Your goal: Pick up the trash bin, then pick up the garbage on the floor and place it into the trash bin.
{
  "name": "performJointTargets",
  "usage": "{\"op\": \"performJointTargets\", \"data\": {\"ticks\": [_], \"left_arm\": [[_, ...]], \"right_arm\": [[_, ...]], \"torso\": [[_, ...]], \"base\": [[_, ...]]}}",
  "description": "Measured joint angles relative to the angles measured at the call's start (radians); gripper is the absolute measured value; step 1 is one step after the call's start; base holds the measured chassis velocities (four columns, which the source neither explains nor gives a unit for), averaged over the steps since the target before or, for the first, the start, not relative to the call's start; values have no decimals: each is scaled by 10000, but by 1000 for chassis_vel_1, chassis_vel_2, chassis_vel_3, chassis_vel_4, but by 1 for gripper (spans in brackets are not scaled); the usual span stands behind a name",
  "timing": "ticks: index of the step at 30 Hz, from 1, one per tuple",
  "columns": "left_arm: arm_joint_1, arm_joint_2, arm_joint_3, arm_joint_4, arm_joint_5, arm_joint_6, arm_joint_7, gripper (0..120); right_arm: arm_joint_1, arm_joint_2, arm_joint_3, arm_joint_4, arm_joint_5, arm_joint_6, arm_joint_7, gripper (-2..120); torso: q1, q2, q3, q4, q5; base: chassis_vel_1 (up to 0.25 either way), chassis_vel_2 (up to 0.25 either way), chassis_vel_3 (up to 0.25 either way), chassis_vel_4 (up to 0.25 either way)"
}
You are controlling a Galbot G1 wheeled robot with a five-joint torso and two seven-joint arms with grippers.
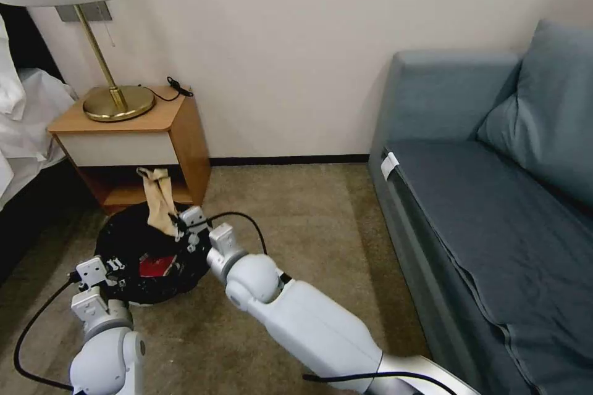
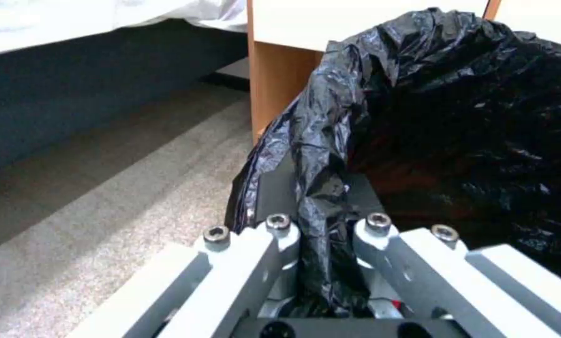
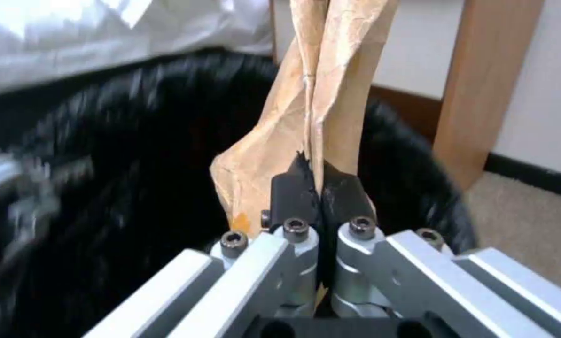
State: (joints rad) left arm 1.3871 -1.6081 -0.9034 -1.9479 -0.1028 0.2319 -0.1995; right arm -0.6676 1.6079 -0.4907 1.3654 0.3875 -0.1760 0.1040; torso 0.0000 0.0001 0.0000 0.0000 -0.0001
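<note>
Already your left tool [image 2: 318, 244] is clenched on the bin [image 1: 133, 241] rim by the nightstand [image 1: 154, 136], a red carton [image 1: 157, 265] lies inside, and your right tool [image 3: 318, 197] pinches the tan scrap [image 1: 159, 200] above it, not yet dropped.

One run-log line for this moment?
left gripper shut on trash bin rim | right gripper shut on tan scrap, over bin

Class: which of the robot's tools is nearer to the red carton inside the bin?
Left. The left tool grips the trash bin rim beside the red carton; the right tool holds the tan scrap higher up.
</note>
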Motion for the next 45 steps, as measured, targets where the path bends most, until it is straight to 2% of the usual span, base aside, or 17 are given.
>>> {"op": "performJointTargets", "data": {"ticks": [6, 9, 11, 12, 14, 15, 17, 20, 21, 26, 27, 29, 31, 32, 34, 40, 45], "left_arm": [[33, 0, 115, -5, 35, -1, -24, 4], [17, 0, 116, -5, 35, -1, -26, 4], [-10, 0, 113, 11, 43, -2, -27, 4], [-10, 0, 113, 11, 43, -2, -27, 4], [-11, 0, 116, 30, 46, -2, -28, 4], [-11, 0, 116, 30, 46, -2, -28, 4], [-5, 0, 111, 33, 49, -4, -29, 4], [-5, 0, 92, 53, 49, -5, -29, 4], [-4, 0, 47, 87, 48, -5, -29, 4], [2, 0, 1, 121, 21, -5, -29, 4], [-17, 0, -16, 138, -2, -3, -25, 4], [-39, 0, -23, 147, -21, 7, -14, 4], [-117, 0, -47, 172, -56, 61, 44, 4], [-117, 0, -47, 172, -56, 61, 44, 4], [-210, 0, -76, 232, -103, 105, 152, 4], [-247, 0, -124, 311, -391, 109, 189, 4], [-319, 0, -321, 331, -1073, 82, 209, 4]], "right_arm": [[-236, 0, -183, -444, -645, 29, -152, 0], [-324, 0, -187, -487, -757, 28, -171, 5], [-404, 1, -153, -490, -784, 25, -183, 19], [-404, 1, -153, -490, -784, 25, -183, 19], [-419, 1, -105, -445, -761, 13, -186, 32], [-419, 1, -105, -445, -761, 13, -186, 32], [-417, 1, -86, -390, -738, 9, -186, 42], [-410, 1, -35, -325, -728, 10, -163, 48], [-375, 1, 140, -198, -719, 14, -63, 57], [-172, 3, 741, 190, -668, 9, 129, 68], [-26, 2, 1187, 452, -680, -5, 262, 76], [51, 3, 1516, 642, -746, -18, 354, 80], [163, 3, 2807, 1424, -1325, -109, 648, 92], [163, 3, 2807, 1424, -1325, -109, 648, 92], [-299, -344, 4289, 2382, -2015, -228, 717, 99], [-1968, -1228, 6187, 3521, -2103, -268, 663, 100], [-3051, -1372, 7251, 3987, -2109, 94, 415, 100]], "torso": [[0, -1, 0, 0, 0], [0, -1, 0, 0, 0], [0, -1, 0, 0, 1], [0, -1, 0, 0, 1], [0, -1, 0, 0, 1], [0, -1, 0, 0, 1], [0, -1, 0, 0, 1], [0, -1, 0, 0, 1], [0, -1, 0, 1, 1], [0, -1, 0, 1, 1], [0, -1, 0, 1, 1], [0, -1, 0, 1, 1], [0, -1, 0, 0, 2], [0, -1, 0, 0, 2], [0, -1, -1, 4, 3], [0, -1, 0, -6, 5], [0, -1, 0, -1, 5]], "base": [[0, 0, 0, 0], [0, 0, 0, 0], [0, 0, 0, 0], [0, 0, 0, 0], [0, 0, 0, 0], [0, 0, 0, 0], [0, 0, 0, 0], [0, 0, 0, 0], [0, 0, 0, 0], [0, 0, 0, 0], [0, 0, 0, 0], [0, 0, 0, 0], [0, 0, 0, 0], [0, 0, 0, 0], [0, 0, 0, 0], [0, 0, 0, 0], [0, 0, 0, 0]]}}
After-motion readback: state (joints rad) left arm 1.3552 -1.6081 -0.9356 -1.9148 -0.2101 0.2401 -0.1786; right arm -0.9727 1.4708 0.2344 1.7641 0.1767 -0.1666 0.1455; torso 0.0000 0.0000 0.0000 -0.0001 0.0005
